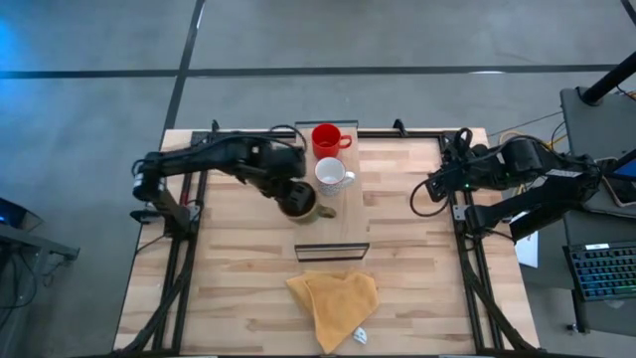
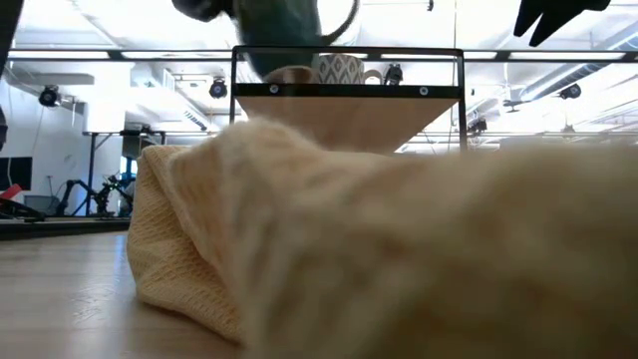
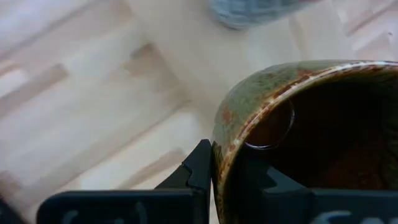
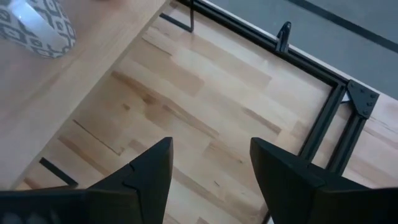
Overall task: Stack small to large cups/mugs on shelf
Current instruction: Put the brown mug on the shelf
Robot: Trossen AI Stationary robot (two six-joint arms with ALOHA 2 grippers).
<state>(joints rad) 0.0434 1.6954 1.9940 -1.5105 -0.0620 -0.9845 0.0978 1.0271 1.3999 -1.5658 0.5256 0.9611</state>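
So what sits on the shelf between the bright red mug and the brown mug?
The high view shows the white patterned mug between the bright red mug and the brown mug, which the left gripper holds.

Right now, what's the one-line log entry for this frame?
left gripper: shut on brown mug wall, over shelf | red mug, white mug: on shelf, apart | right gripper: open, idle at table's right edge

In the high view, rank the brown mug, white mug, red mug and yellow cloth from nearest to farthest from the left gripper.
1. Brown mug: held at its rim by the left gripper, over the shelf.
2. White mug: mid-shelf, next along.
3. Red mug: shelf's far end.
4. Yellow cloth: on the table's near side.
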